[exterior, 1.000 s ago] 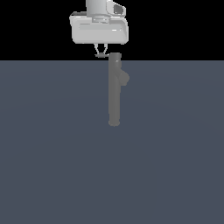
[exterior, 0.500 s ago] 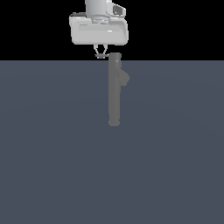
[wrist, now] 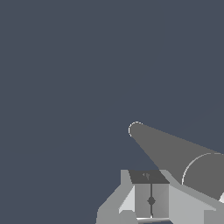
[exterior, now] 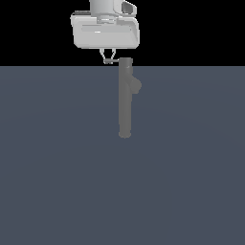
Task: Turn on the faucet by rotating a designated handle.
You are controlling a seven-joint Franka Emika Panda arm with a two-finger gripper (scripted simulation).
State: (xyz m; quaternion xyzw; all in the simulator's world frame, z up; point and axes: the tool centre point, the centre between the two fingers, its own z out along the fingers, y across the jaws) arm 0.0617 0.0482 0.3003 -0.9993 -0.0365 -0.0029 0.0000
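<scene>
Faucet (exterior: 125, 98) stands as a tall grey column on the dark surface (exterior: 57, 167), and its handle (exterior: 111, 61) juts sideways from the column's top toward the exterior view's left. Fingers (exterior: 109, 55) hang right at that lever, tips drawn narrowly together, touching or just above it; whether they pinch it I cannot tell. Any turning push would run across the lever's length.

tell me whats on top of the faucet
The gripper hangs just above and beside the faucet top, at the handle. The fingertips hide little of the handle.
</scene>
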